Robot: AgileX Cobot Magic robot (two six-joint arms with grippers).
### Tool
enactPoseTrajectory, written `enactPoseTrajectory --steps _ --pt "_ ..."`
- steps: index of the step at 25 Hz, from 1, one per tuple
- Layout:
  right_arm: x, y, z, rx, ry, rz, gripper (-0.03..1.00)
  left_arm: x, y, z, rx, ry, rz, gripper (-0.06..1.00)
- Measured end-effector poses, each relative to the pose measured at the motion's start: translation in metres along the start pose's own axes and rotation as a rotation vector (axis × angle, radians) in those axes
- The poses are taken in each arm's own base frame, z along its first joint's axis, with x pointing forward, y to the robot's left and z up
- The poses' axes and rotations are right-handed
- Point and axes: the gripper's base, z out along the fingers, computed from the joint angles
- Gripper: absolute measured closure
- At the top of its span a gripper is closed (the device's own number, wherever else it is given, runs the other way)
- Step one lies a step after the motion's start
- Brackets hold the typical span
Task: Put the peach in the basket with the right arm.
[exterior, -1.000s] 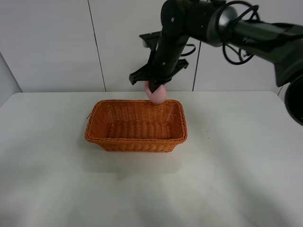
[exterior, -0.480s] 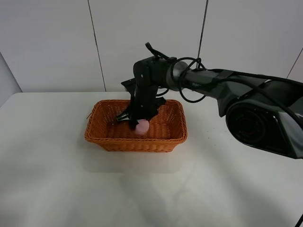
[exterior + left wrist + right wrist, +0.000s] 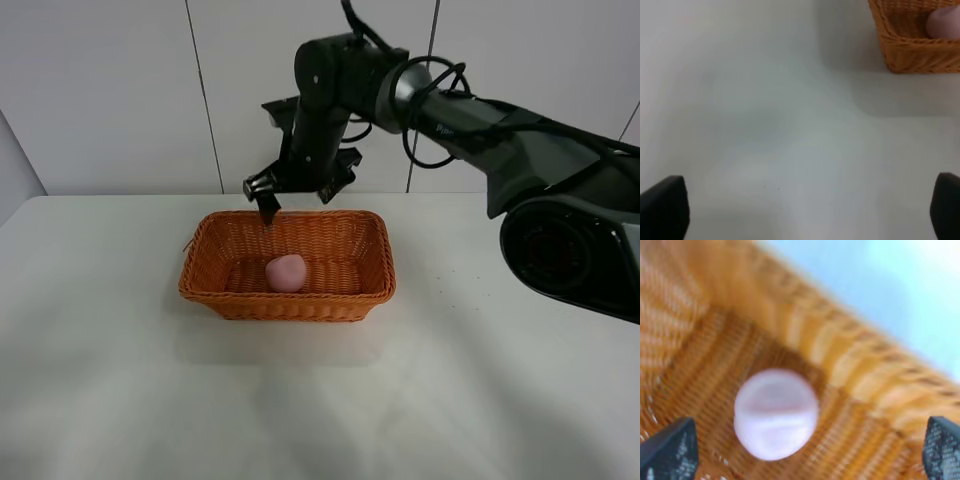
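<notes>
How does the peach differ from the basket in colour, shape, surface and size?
Colour: the peach is pale pink, the basket orange-brown.
Shape: the peach is rounded, the basket rectangular with sloping sides.
Surface: the peach is smooth, the basket woven wicker.
Size: the peach is much smaller and lies on the floor of the basket.
Both have warm colours and no shine.

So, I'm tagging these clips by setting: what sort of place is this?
Probably a robotics lab bench: bare white table, plain white wall panels, and just a wicker basket holding a peach.
</notes>
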Motion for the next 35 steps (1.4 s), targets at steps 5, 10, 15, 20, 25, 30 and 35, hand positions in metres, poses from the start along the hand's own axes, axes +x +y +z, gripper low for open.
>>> enactPoseTrajectory --steps 5,10,15,20,25,30,35 --pt "-0.009 -0.036 -0.039 0.03 -0.083 0.062 0.27 0.0 0.0 0.0 0.0 0.0 0.0 -0.04" --pt "-0.002 -0.102 -0.045 0.087 -0.085 0.173 0.27 0.0 0.0 0.0 0.0 0.0 0.0 -0.04" --pt "0.021 -0.193 -0.056 0.183 -0.082 0.324 0.27 0.0 0.0 0.0 0.0 0.0 0.0 -0.04" --pt "0.053 -0.267 -0.071 0.253 -0.083 0.469 0.27 0.0 0.0 0.0 0.0 0.0 0.0 -0.04" --pt "0.075 -0.305 -0.083 0.292 -0.084 0.55 0.27 0.0 0.0 0.0 0.0 0.0 0.0 -0.04" --pt "0.072 -0.3 -0.093 0.28 -0.11 0.541 0.27 0.0 0.0 0.0 0.0 0.0 0.0 -0.04" --pt "0.073 -0.287 -0.115 0.265 -0.124 0.522 0.27 0.0 0.0 0.0 0.0 0.0 0.0 -0.04"
